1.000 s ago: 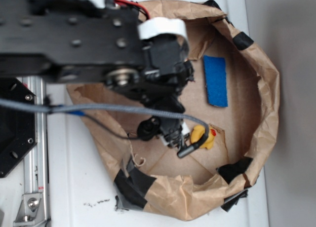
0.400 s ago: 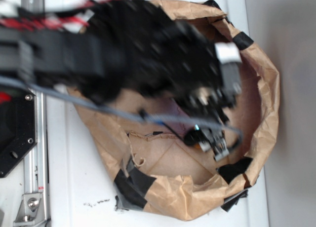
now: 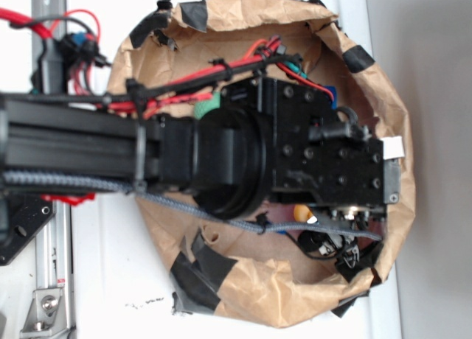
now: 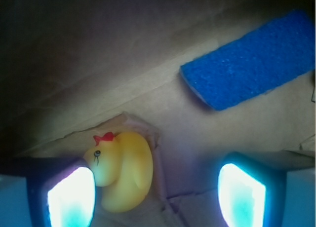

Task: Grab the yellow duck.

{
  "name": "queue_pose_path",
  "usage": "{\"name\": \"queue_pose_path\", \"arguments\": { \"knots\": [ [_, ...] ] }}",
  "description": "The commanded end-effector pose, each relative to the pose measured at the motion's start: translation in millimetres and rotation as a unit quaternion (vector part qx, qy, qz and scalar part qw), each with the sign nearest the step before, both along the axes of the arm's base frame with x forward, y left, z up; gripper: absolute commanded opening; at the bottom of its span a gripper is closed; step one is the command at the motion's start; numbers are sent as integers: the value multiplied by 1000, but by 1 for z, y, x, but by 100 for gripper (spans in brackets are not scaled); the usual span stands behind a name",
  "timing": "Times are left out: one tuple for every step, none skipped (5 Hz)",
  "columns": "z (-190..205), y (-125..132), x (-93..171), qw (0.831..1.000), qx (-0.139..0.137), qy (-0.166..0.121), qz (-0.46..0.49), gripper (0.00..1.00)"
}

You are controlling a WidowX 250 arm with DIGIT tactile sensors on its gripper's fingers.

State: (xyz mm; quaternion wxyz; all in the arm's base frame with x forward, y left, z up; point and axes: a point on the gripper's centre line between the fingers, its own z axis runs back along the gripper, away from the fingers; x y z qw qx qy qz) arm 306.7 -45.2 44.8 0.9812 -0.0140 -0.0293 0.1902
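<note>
No brand, label or writing can be read in either view; the small white tag (image 3: 393,148) on the end of the arm is too blurred to tell whether it carries any text.

The surface is brown cardboard (image 4: 148,64), creased, with a torn flap edge near the middle; around it stands a wall of crumpled brown paper (image 3: 251,298) patched with strips of black tape (image 3: 199,269), the whole ring sitting on a white tabletop (image 3: 103,280); a metal rail (image 3: 51,265) runs along the left edge and a grey wall (image 3: 435,133) fills the right side.

In the exterior view the black arm (image 3: 221,162) with red cables (image 3: 184,81) covers most of the ring's floor; a sliver of something green (image 3: 207,107) shows beside the arm, too hidden to make out.

In the wrist view the gripper (image 4: 156,197) is wide open and has hold of nothing; its two fingertips (image 4: 71,197) glow pale blue at the bottom corners; the yellow duck (image 4: 123,170) lies on the cardboard between them, hard against the left fingertip and well apart from the right one; whether it touches the left tip I cannot tell; a red mark tops its head; a blue sponge (image 4: 249,66) lies farther off, upper right.
</note>
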Motion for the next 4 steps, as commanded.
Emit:
{"name": "queue_pose_path", "arguments": {
  "knots": [
    [7, 3, 4, 1000, -1, -14, 3, 100],
    [7, 3, 4, 1000, -1, -14, 3, 100],
    [7, 3, 4, 1000, -1, -14, 3, 100],
    [-45, 13, 7, 994, 14, 110, -19, 100]
  ]
}}
